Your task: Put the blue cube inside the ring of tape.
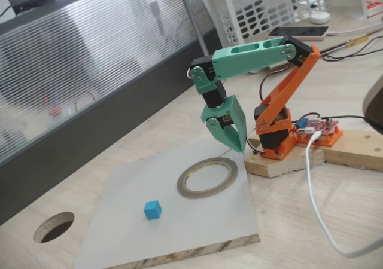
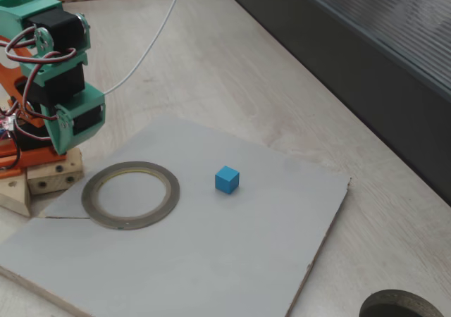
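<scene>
**Cube on the board, outside the ring; gripper raised near the tape**

On the pale grey board (image 1: 179,221), whose cut edge shows a rough chipboard core, lies the blue cube (image 1: 152,210), a small smooth plastic block with plain faces. It rests flat on the matte surface, well apart from the gripper (image 1: 234,138) and outside the ring of tape (image 1: 207,177), with bare board between the two.

The ring of tape is a thin, flat grey-silver loop with a tan inner rim. It lies flat on the board just below and ahead of the gripper's teal fingers (image 1: 230,122), and its wide central opening holds nothing but board surface.

The gripper hangs tip-down above the board's far edge, touching neither thing. Its fingers meet at a point in a fixed view, drawn together on nothing.

In the other fixed view the fingertips are cut off behind the teal wrist housing (image 2: 74,120). A dark round hole (image 1: 54,226) in the light wooden table (image 1: 335,197) sits beyond the cube, partly cropped.
</scene>
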Robot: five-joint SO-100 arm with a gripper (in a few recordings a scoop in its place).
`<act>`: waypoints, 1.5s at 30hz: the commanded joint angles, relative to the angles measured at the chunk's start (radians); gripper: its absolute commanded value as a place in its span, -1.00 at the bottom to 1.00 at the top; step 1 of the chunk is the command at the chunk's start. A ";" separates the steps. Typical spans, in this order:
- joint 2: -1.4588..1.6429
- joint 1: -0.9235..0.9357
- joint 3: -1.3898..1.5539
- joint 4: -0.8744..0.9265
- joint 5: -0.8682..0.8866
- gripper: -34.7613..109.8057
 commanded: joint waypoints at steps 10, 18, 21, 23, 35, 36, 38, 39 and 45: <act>0.009 0.012 0.003 0.018 0.015 -0.52; 0.009 0.005 0.003 0.018 0.015 -0.52; 0.009 0.003 0.003 0.018 0.012 -0.52; 0.009 0.003 0.003 0.018 0.015 -0.52; -0.061 -0.023 -0.219 0.014 0.006 -0.52; -0.100 -0.058 -0.249 0.014 0.006 -0.52; -0.166 -0.146 -0.296 0.015 0.009 -0.52; -0.190 -0.187 -0.319 0.015 0.014 -0.52; -0.270 -0.296 -0.410 0.015 0.009 -0.52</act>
